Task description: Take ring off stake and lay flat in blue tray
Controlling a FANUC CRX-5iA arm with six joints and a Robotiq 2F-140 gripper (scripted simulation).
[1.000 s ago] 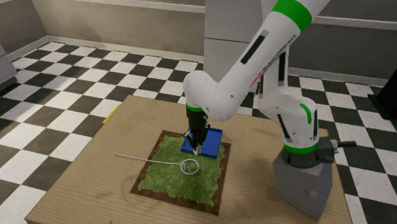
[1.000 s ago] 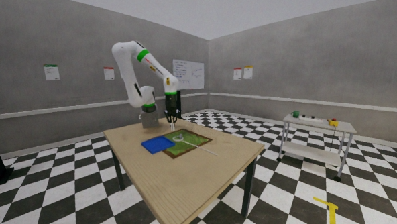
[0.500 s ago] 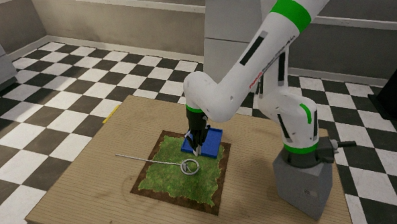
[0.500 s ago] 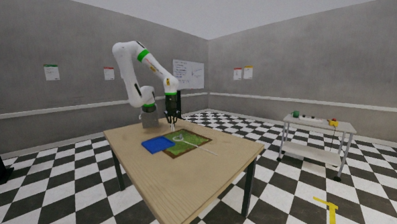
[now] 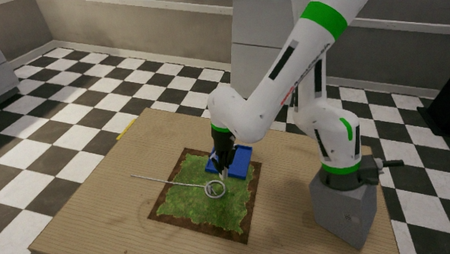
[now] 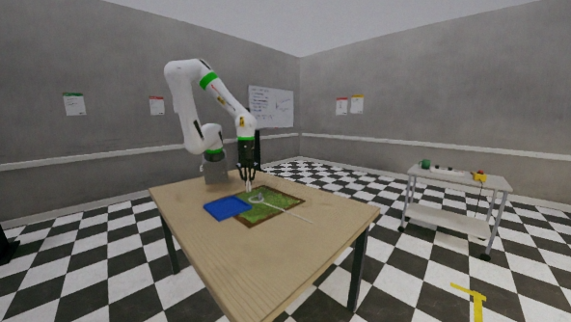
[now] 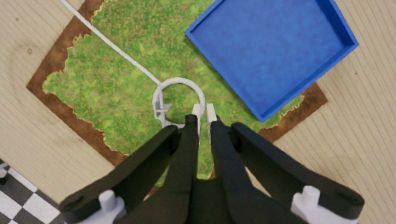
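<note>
A white ring (image 7: 178, 101) lies on a grass mat (image 7: 115, 85), circling a small stake (image 7: 161, 106), with a thin white rod (image 7: 112, 46) running away from it across the mat. The gripper (image 7: 202, 114) hangs just above the ring's rim, jaws nearly pressed together with a slim gap, pinching nothing. A blue tray (image 7: 272, 42) sits beside the ring on the mat's corner, all on a wooden tabletop (image 5: 95, 213).
</note>
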